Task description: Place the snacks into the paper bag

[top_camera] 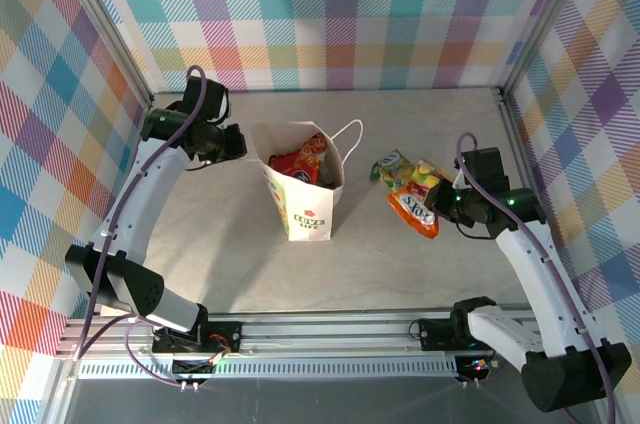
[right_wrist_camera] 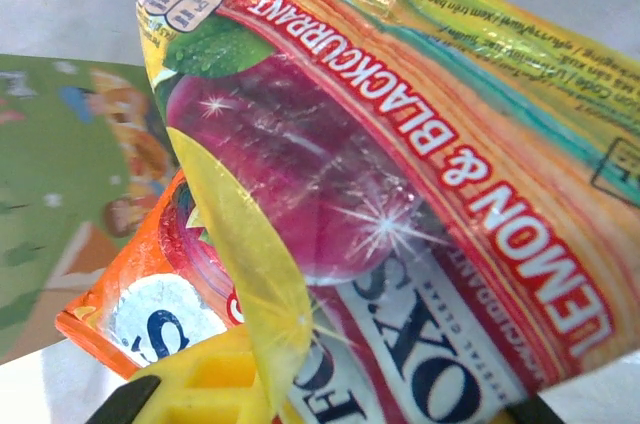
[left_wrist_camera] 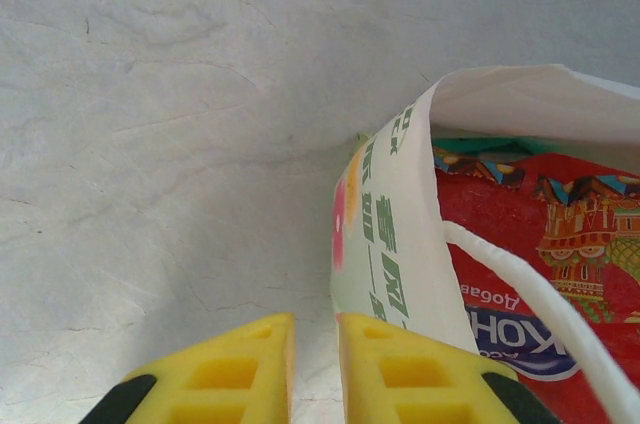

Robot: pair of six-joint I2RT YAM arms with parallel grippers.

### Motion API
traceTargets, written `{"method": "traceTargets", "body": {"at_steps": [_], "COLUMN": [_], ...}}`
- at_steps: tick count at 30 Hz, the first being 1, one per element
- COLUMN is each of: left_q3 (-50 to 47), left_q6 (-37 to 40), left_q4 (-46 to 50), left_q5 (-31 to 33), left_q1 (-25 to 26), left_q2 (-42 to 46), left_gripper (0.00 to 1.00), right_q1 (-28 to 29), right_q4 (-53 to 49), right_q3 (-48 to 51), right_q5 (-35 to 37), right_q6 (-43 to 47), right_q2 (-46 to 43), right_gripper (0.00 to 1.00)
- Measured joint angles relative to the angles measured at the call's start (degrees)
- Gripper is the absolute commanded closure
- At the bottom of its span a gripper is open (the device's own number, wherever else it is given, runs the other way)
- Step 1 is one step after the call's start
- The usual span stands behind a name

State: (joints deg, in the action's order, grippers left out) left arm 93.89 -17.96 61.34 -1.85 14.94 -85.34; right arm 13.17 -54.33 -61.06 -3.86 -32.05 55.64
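Note:
The white paper bag (top_camera: 303, 199) stands upright in the middle of the table, and a large red snack packet (top_camera: 298, 160) pokes out of its mouth. My left gripper (top_camera: 237, 141) sits at the bag's left rim. Its yellow jaws are a narrow gap apart over bare table, and the bag's wall (left_wrist_camera: 385, 234) touches the right finger. My right gripper (right_wrist_camera: 330, 399) is shut on the lower edge of the lemon-and-blackcurrant packet (right_wrist_camera: 330, 174). An orange packet (right_wrist_camera: 130, 294) lies beneath it, with a green-yellow one (top_camera: 392, 166) beside it.
The bag's cord handle (left_wrist_camera: 540, 299) lies across the red packet (left_wrist_camera: 560, 244). Checkered walls and metal posts close in the table on three sides. The loose packets lie in a heap (top_camera: 415, 206) right of the bag, close to my right gripper (top_camera: 447, 200).

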Motion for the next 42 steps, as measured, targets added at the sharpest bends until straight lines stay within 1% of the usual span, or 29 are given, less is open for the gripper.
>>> {"method": "traceTargets", "body": {"at_steps": [8,13,20,33,36,40,42], "left_q3": [0.00,0.02,0.13,1.09,2.03,3.04,3.23], "left_q6": [0.07,0.50,0.92,1.11,1.14,1.11,1.09], "left_q4": [-0.02,0.00,0.00,0.11,0.20,0.24,0.09], "left_q5": [-0.20,-0.26,-0.66,-2.14,-3.45,-6.75,-8.22], "left_q1": [0.00,0.00,0.00,0.00,0.00,0.00,0.00], "left_q2": [0.00,0.00,0.02,0.02,0.02,0.02,0.04], "left_gripper": [0.82,0.82,0.82,0.82,0.82,0.82,0.80], "right_q1": [4.31,6.47,9.79,21.94,23.58,24.81,25.09], "right_q4": [-3.78,-6.88,-8.35,-9.44,-9.68,-9.64,-9.70], "right_q3": [-12.70,-24.09,-35.39,-58.62,-62.58,-66.62,-68.19], "right_q5": [0.26,1.62,2.64,3.34,3.13,1.90,1.20], "right_q6": [2.97,5.81,8.68,14.91,16.06,17.14,17.64], "right_q2": [0.76,4.98,9.42,25.81,29.68,34.56,36.72], "right_gripper": [1.00,1.00,1.00,1.00,1.00,1.00,1.00]}}
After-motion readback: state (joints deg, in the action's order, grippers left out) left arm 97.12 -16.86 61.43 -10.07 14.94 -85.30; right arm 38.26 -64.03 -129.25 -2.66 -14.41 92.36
